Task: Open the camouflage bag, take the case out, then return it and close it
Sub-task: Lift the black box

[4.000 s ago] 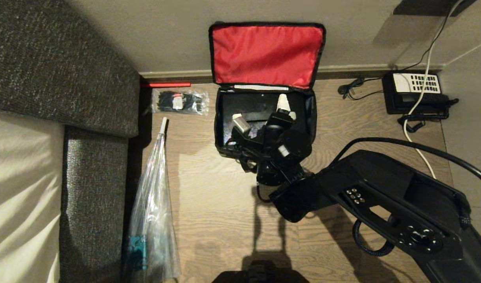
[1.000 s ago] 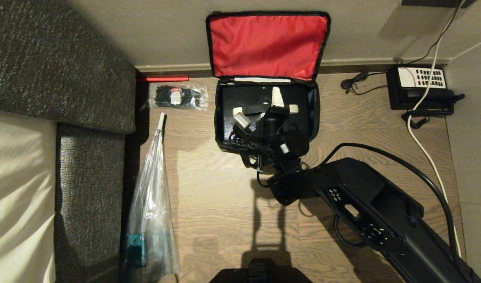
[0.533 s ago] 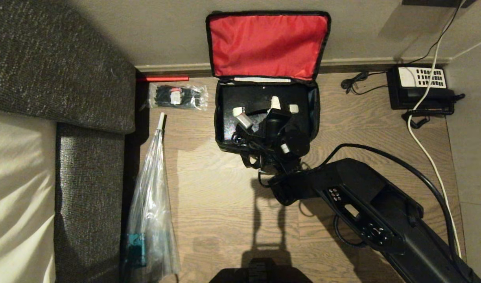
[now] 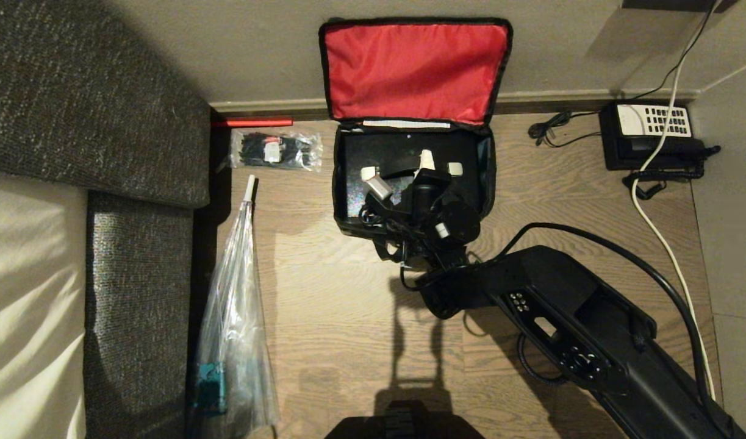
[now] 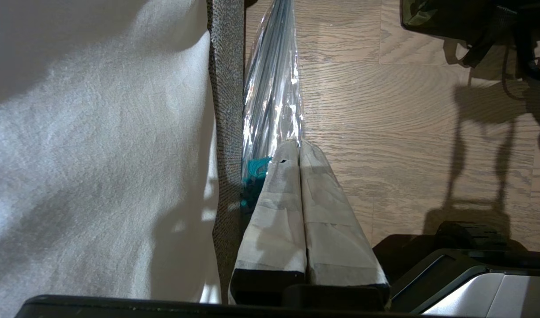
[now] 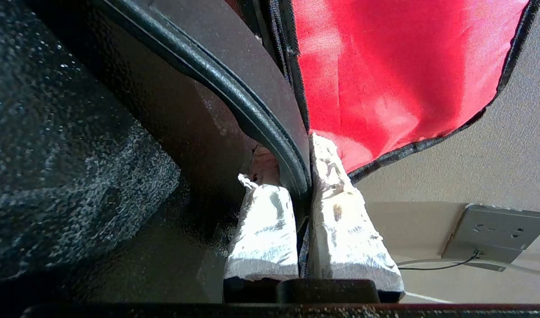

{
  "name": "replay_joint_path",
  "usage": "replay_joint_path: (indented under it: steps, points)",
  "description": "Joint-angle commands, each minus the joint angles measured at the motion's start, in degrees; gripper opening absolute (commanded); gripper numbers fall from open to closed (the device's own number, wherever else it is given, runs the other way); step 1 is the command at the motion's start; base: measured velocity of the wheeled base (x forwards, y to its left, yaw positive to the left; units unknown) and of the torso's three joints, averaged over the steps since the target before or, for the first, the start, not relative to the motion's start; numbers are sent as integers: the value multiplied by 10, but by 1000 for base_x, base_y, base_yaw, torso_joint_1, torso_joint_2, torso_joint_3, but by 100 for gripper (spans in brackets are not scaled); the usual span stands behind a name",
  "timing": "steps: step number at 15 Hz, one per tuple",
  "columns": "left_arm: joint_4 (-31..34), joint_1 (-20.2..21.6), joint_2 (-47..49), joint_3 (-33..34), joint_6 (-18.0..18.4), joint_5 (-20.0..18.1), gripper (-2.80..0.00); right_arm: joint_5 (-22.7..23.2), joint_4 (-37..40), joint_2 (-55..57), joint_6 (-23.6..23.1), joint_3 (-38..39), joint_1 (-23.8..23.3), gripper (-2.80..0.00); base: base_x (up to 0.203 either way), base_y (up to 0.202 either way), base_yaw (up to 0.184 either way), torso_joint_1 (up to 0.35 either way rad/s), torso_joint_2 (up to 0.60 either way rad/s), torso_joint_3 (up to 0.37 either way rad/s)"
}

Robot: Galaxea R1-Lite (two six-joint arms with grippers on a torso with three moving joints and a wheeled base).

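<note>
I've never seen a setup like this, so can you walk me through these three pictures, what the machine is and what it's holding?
It is a two-armed robot. One picture looks down from its head; the other two come from cameras on its wrists. On the wooden floor lies the camouflage bag, its red-lined lid thrown back against the wall. The case sits inside it. The right tool reaches into the bag and is shut on the case's curved handle. The left tool is shut and empty, parked near a wrapped umbrella beside the sofa. A packet of ties and a telephone also lie there.
</note>
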Motion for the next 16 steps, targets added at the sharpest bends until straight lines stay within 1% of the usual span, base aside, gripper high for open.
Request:
replay_joint_path:
  steps: [1, 5, 8, 11, 14, 16]
  points:
    - [0, 0, 0, 0, 0, 0, -280, -2, -5, -2, -6, 1, 1, -280, 0, 0, 0, 0, 0, 0]
    - [0, 0, -1, 0, 0, 0, -280, -9, -5, -23, -5, 2, 16, -280, 0, 0, 0, 0, 0, 0]
    - [0, 0, 0, 0, -1, 0, -280, -39, -5, -58, -5, 18, 33, -280, 0, 0, 0, 0, 0, 0]
    - [0, 0, 0, 0, 0, 0, -280, -51, -5, -88, -2, 72, 50, -280, 0, 0, 0, 0, 0, 0]
    - [0, 0, 0, 1, 0, 0, -280, -59, -5, -121, 23, 150, 70, -280, 0, 0, 0, 0, 0, 0]
    - [0, 0, 0, 0, 0, 0, -280, -61, -5, -139, 31, 179, 81, -280, 0, 0, 0, 0, 0, 0]
